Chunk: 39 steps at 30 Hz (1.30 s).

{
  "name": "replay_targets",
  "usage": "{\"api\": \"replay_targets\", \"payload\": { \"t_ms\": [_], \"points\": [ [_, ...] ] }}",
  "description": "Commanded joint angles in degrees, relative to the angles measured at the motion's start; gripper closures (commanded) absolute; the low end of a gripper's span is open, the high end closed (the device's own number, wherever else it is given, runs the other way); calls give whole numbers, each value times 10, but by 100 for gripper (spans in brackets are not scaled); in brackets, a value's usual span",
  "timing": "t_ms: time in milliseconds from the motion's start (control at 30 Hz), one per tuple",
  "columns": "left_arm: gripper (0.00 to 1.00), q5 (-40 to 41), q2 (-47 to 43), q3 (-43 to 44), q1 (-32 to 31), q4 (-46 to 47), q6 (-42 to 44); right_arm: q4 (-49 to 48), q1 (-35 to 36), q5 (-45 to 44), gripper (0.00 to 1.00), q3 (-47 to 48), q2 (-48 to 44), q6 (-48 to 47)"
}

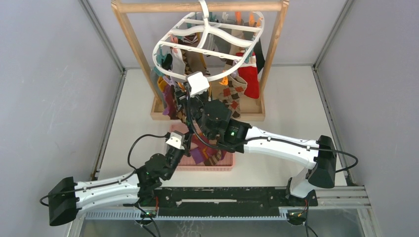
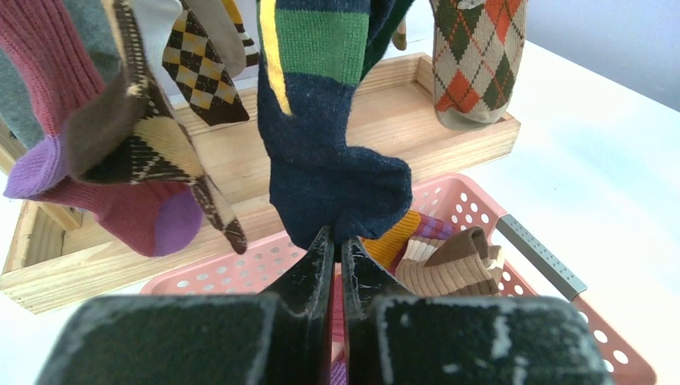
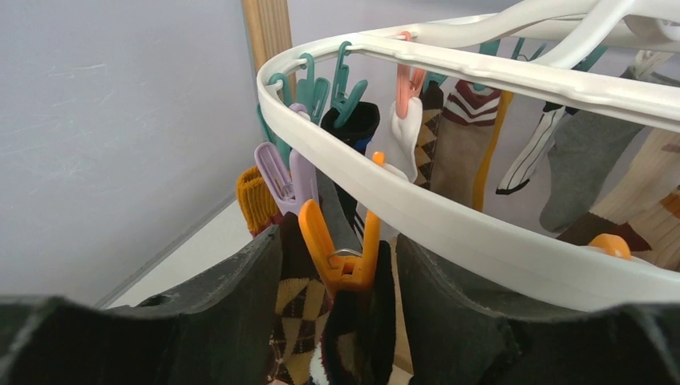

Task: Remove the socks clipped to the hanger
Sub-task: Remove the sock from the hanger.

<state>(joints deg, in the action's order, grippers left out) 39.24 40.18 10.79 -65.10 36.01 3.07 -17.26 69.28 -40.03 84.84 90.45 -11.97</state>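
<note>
Right, the white hanger is hung from the top bar of the wooden stand, and it's loaded: socks dangle from clips all round the ring, down inside the stand, argyle, red, striped

The right gripper is up at the near rim of the hanger, below the stand's top bar. Its jaws are spread, with one finger on each side of an orange clip, and a dark sock hangs from that clip between them. Whether the fingers actually press on the clip, I can't tell

Lower down, just in front of the stand's base, the left gripper is clamped tight on the toe of a navy sock with a green band and a yellow stripe. That sock runs straight up towards the hanger

Under it, right in front of the stand's base, a pink basket sits on the table with loose socks already lying inside: a brown and beige ribbed sock, and something mustard beside it
</note>
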Motion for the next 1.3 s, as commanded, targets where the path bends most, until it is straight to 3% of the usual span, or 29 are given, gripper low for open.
{"api": "replay_targets", "payload": {
  "t_ms": [0,333,633,700,1000,1067,1167,1267],
  "points": [
    [93,-7,7,36,3,35,13,-41,-8,-5,42,27,1,-11],
    [94,-8,9,34,3,35,13,-65,-11,-8,58,26,8,-22],
    [94,-7,16,34,3,38,14,-68,-15,-8,96,11,0,-20],
    [94,-6,19,33,3,39,14,-69,-16,-8,99,5,-5,-19],
    [94,-2,37,26,3,47,5,-57,-30,7,96,-39,-39,6],
    [94,-1,44,22,3,52,1,-40,-36,21,92,-44,-51,21],
    [94,3,57,18,3,60,-3,-23,-42,33,70,-49,-63,35],
    [94,4,68,18,3,66,-8,-18,-45,33,62,-51,-70,38]
  ]
}}
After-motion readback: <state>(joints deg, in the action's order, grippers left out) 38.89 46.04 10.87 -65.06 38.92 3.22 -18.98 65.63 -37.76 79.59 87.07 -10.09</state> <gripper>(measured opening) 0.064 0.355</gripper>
